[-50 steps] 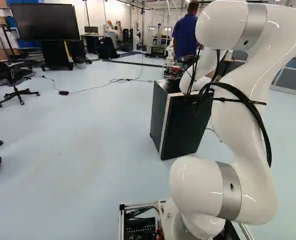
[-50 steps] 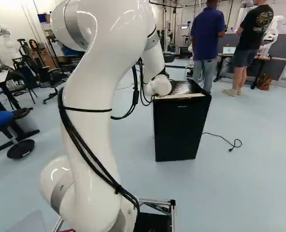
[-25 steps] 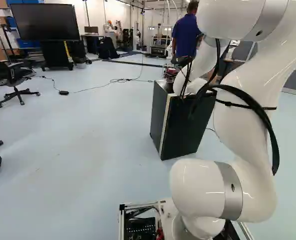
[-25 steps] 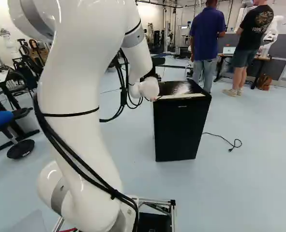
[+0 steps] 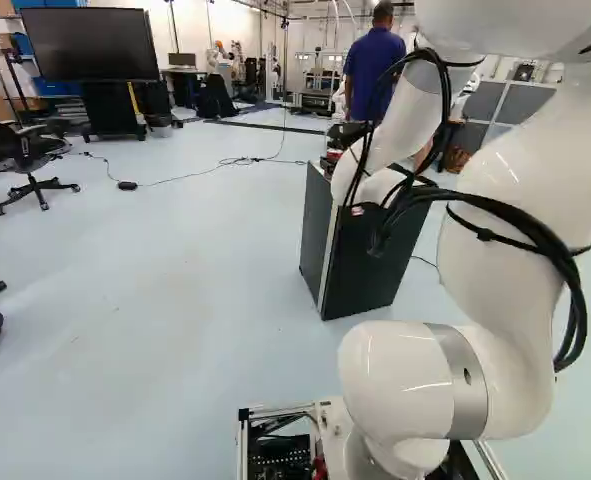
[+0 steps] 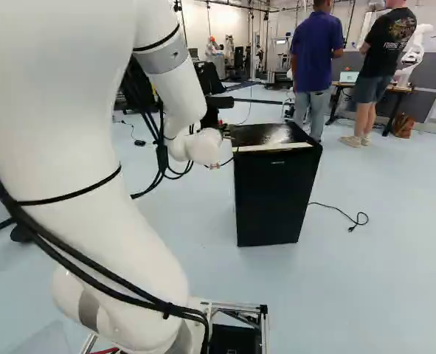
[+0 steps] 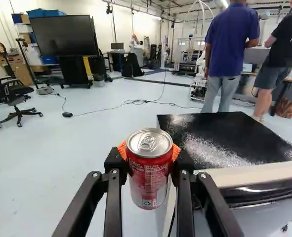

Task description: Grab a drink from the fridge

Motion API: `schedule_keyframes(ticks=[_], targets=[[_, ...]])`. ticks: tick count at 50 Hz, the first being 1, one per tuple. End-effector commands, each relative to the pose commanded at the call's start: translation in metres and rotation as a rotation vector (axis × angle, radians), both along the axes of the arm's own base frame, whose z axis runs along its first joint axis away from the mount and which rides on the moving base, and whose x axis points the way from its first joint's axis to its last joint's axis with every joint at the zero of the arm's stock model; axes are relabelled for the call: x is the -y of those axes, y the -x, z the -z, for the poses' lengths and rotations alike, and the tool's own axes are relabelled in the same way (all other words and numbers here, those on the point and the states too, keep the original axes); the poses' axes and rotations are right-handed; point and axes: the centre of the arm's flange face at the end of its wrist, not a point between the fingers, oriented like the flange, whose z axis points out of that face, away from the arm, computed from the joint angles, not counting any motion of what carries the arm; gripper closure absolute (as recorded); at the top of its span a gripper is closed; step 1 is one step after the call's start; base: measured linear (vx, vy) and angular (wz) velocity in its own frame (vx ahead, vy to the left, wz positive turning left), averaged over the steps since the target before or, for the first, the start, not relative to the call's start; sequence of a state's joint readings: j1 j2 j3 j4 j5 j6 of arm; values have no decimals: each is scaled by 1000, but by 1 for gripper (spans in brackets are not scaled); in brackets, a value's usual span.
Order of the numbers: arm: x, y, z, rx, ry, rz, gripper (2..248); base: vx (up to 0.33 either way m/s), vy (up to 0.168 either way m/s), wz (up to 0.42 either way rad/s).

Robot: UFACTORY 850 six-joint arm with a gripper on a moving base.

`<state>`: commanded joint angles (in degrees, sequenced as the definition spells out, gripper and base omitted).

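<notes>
My gripper [image 6: 218, 105] shows only as a dark part beyond the white wrist in the right base view, near the left edge of the fridge top; its fingertips are hidden there. In the wrist view the gripper [image 7: 150, 154] is shut on a red drink can [image 7: 148, 170], an orange pad on either side. The can is upright, its silver lid facing up and unopened. Beside the can stands the black fridge [image 7: 220, 140], its top lower than the lid. The fridge door [image 6: 275, 199] looks closed in the right base view.
A power cord [image 6: 339, 210] lies on the floor by the fridge. Farther off are a large screen [image 5: 90, 45], an office chair [image 5: 30, 160] and a long cable [image 5: 200, 175]. Another robot [image 6: 415, 51] stands at the back right.
My arm has swung leftward in the right base view, taking its wrist from over the fridge top to beside its left edge. The fridge and the base have not moved.
</notes>
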<state>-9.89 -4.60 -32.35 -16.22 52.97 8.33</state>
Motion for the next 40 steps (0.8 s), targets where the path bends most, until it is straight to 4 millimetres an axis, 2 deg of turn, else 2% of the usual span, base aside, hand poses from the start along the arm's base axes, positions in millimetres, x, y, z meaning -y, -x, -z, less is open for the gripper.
schedule_keyframes(ticks=[20,40], targets=[[-29,66,19,-56,2,22,152,0,0,0],[-46,118,39,-102,7,37,152,0,0,0]])
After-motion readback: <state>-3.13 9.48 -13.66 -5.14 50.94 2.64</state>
